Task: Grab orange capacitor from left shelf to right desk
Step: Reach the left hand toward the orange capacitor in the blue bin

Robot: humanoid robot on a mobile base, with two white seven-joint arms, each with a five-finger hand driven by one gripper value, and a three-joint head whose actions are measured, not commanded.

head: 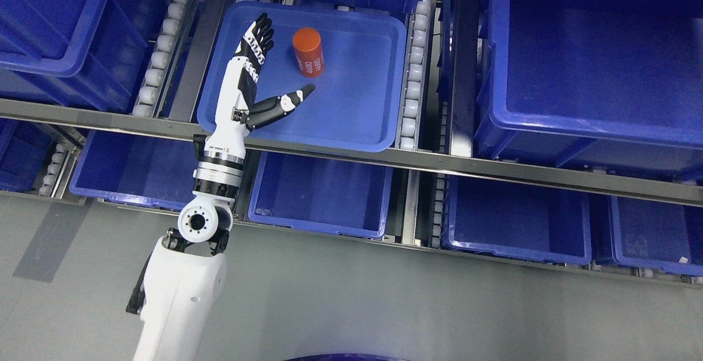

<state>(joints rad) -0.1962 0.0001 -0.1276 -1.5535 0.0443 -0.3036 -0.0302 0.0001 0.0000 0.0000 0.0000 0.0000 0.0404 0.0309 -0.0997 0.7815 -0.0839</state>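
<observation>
The reach is in hand, the grasp not yet made. The left hand (258,70) is inside the shallow blue tray (351,130) on the upper shelf rail, fingers (261,34) straight and spread wide toward 12 o'clock, thumb (285,101) splayed out toward 2 o'clock, holding nothing. The orange capacitor (308,52) stands in the tray at about 2 o'clock from the palm, just beside the fingers and clear of them, inside the open gap between fingers and thumb. The next move seems to call for sliding the palm toward 3 o'clock until it meets the cylinder, then closing fingers and thumb around it before lifting it out.
</observation>
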